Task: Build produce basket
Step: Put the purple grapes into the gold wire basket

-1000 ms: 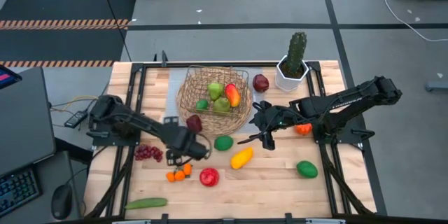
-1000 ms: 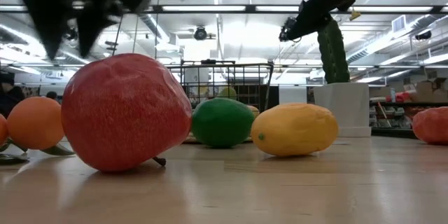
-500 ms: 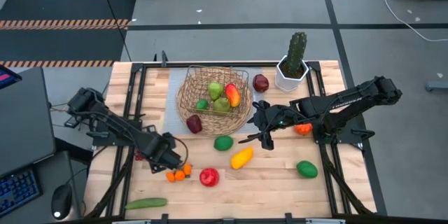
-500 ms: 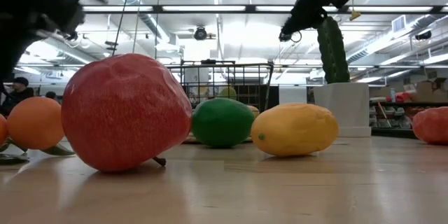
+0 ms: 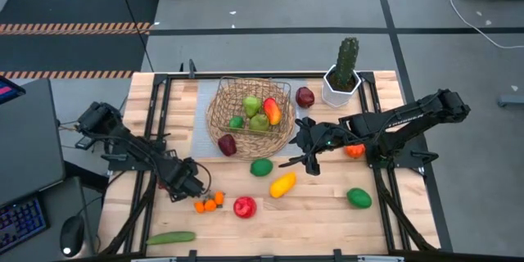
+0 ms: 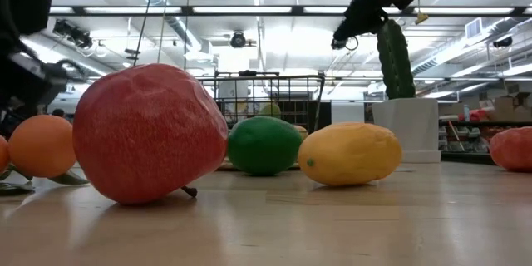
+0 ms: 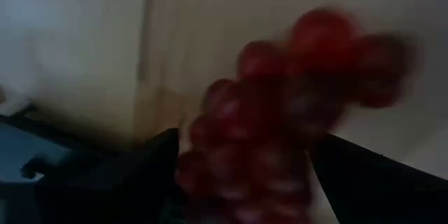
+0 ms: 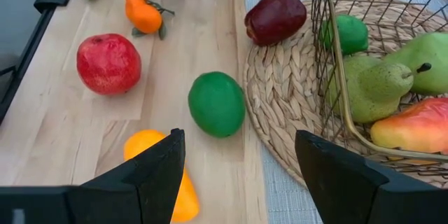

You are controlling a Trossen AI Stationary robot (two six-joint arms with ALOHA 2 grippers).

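Observation:
The wire basket at the table's far middle holds green pears, a red-yellow fruit and a lime. A dark red fruit lies on the near edge of the woven mat under the basket. My left gripper points down at the near left of the table. It is open, one finger on each side of the red grapes, which it hides in the high view. My right gripper hangs open above the table, right of the basket, with nothing between its fingers. My left gripper comes at the grape bunch from above, with the bunch between its open fingers. The bunch lies on the table. Whether the fingers touch it, I cannot tell.
Loose on the table are a green lime, a yellow lemon, a red pomegranate, small oranges, a cucumber, a green fruit and a dark apple. A cactus pot stands far right.
My left gripper has gone from the woven mat's near edge toward the table's left edge and down, ending over the grapes, which it now covers in the high view. The dark red fruit has stayed on the mat's edge. My right arm has kept still.

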